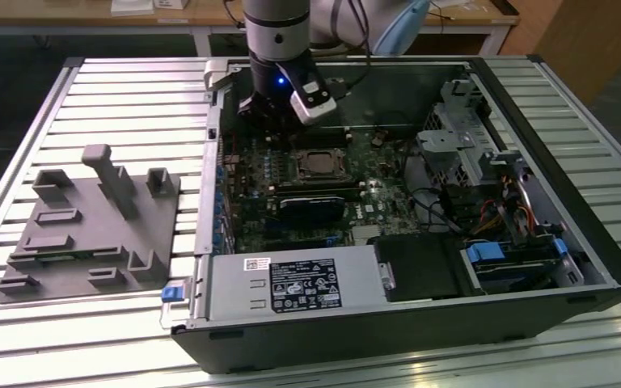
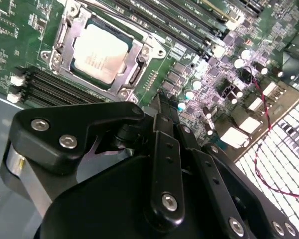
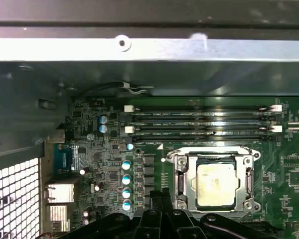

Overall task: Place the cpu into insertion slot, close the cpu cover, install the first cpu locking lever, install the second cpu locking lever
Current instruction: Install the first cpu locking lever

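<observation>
Slatted table point(image 1: 106, 105) carries an open computer case point(image 1: 553, 121) lying on its side. A grey fixture plate point(image 1: 84, 234) sits beside it, on the exterior view's left. The power supply box point(image 1: 289, 283) is at the near end of the case, and the green circuit board point(image 3: 289, 174) lies flat on its floor.

Arm reaches down into the far end of the case. Gripper point(image 2: 163, 102) hangs above the board, just beside the socket and not touching it. Fingers look pressed together with nothing between them, in both wrist views.

Memory slots point(image 3: 204, 122) run along both sides of the socket.

Cpu cover point(image 3: 182, 179) appears lowered, with its frame lying around the chip. Cannot tell whether the locking levers are latched.

Insertion slot point(image 3: 214, 160) shows as a dark margin inside the cover window.

Cpu point(image 3: 215, 185) is seated in the slot, pale metal face up and square to the frame.

Handling, as a judgement:
- The chip is light, rigid and smooth-faced.
- The contacts underneath are fragile, so it should be held by opposite edges and kept level.
- The cover is thin sheet metal. It should be pushed near its free edge, never on the chip face.
</observation>
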Robot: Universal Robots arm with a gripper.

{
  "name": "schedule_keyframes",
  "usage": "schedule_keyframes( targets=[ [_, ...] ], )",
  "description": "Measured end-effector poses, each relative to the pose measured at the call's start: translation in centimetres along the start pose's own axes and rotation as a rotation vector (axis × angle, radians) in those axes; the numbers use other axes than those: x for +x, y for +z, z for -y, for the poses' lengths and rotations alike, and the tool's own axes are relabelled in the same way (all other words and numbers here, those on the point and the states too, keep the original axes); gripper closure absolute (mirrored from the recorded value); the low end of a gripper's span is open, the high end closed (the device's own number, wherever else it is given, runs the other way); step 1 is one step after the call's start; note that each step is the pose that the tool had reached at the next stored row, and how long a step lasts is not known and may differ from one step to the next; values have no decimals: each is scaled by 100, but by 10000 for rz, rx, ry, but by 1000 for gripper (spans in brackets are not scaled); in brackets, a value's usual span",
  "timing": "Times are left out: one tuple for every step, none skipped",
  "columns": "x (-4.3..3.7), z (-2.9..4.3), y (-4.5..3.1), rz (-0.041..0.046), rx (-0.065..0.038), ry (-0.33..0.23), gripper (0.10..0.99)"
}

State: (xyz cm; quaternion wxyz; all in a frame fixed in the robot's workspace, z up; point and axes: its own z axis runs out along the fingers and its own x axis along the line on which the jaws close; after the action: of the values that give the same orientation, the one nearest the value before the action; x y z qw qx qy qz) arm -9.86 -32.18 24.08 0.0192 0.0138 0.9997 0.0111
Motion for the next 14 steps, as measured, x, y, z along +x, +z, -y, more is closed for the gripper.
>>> schedule_keyframes(
  targets=[
    [1, 0, -7, 1, 1, -1, 980],
    [1, 0, -15, 7, 0, -2, 980],
    [1, 0, -28, 16, -1, -2, 980],
    [1, 0, -44, 27, -2, -1, 980],
    [0, -1, -60, 38, -4, -2, 980],
    [0, -1, -75, 51, -5, -2, 980],
    [0, -2, -91, 65, -5, -2, 980],
    [1, -2, -101, 78, -5, -1, 980],
    [3, -2, -104, 91, -16, -1, 980],
    [6, -2, -105, 99, -61, 0, 980],
    [10, -2, -105, 100, -139, 2, 980],
    [18, -2, -105, 99, -231, 6, 980],
    [29, -1, -106, 97, -331, 13, 980],
    [40, -1, -106, 97, -413, 15, 980]
  ],
)
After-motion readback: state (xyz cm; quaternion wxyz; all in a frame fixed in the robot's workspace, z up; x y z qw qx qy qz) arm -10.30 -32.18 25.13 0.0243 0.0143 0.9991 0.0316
